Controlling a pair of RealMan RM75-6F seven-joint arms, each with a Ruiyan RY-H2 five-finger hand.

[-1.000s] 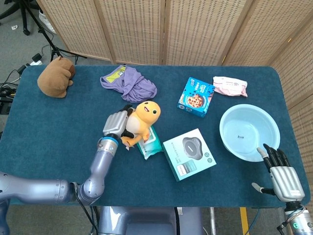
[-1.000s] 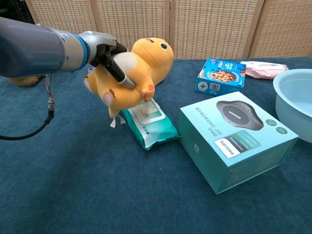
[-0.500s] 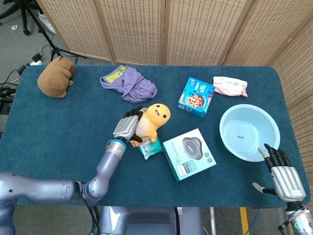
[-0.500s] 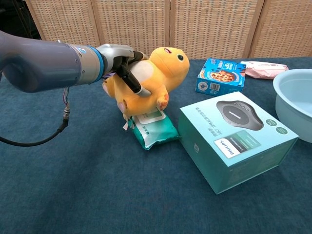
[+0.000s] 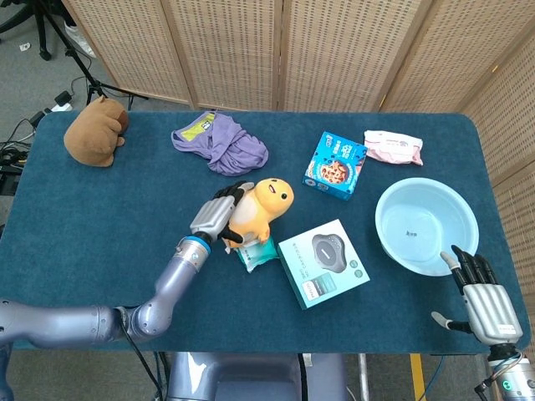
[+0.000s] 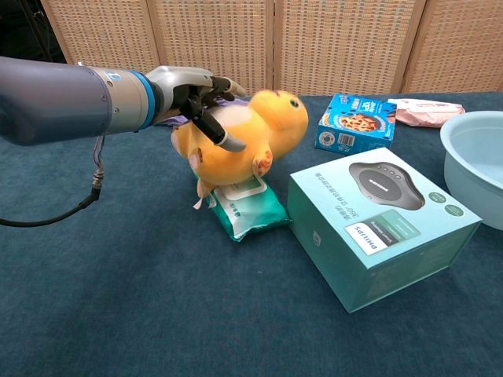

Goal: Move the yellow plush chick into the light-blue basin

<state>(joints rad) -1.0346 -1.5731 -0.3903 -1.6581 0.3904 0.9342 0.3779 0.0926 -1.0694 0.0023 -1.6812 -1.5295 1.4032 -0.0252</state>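
Left hand [image 5: 215, 219] fingers [image 6: 214, 132] opening around yellow plush chick [image 5: 259, 209], releasing it just above the wipes pack [image 6: 242, 203]. Light-blue basin [image 5: 426, 224] well apart. Right hand [image 5: 484, 302] fingers spread, holding nothing, beside the basin.

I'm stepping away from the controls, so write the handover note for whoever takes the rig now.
Left hand: is letting go of the yellow chick at its side, the toy over the green wipes pack; whether it rests on the pack or is lifted clear cannot be told.
Right hand: holds nothing, fingers apart, at the table's near right corner, just in front of the blue basin.
Done: chick is being let go at the wipes pack.
Left: finish letting go and draw the hand away; the chick still has to go right, past the teal box that sits between chick and basin, and into the basin, which has nothing in it.
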